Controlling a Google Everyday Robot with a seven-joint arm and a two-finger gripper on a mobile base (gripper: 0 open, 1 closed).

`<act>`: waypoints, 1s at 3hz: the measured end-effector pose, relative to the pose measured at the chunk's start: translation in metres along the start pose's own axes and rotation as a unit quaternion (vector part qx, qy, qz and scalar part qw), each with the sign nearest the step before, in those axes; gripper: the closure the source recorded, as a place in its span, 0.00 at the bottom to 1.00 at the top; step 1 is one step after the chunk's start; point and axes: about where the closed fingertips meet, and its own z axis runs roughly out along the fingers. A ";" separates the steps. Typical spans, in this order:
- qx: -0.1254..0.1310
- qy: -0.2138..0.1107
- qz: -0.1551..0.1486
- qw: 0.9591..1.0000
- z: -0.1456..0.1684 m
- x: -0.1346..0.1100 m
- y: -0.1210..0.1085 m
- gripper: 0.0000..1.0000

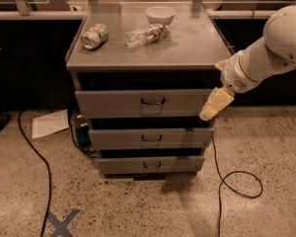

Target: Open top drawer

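Note:
The top drawer [113, 104] is the tallest grey front of three in a grey metal cabinet, with a small dark loop handle [153, 101] at its centre. A dark gap shows above its front, below the cabinet top. My gripper [214, 105], cream-coloured, hangs at the drawer's right end, next to the front's right edge and well to the right of the handle. It holds nothing that I can see. My white arm [266, 53] reaches in from the right.
On the cabinet top [197, 43] lie a crushed can [94, 36], a clear plastic bottle [145, 34] and a white bowl [160, 15]. Two shallower drawers [150, 138] sit below. Black cables [237, 181] run over the floor, with a paper sheet [49, 123] and a blue tape cross [61, 223] at the left.

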 end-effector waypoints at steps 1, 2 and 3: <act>0.000 -0.034 -0.013 0.999 0.020 -0.018 -0.022 0.00; -0.041 -0.096 -0.029 0.994 0.035 -0.031 -0.027 0.00; -0.098 -0.141 -0.041 0.984 0.049 -0.037 -0.007 0.00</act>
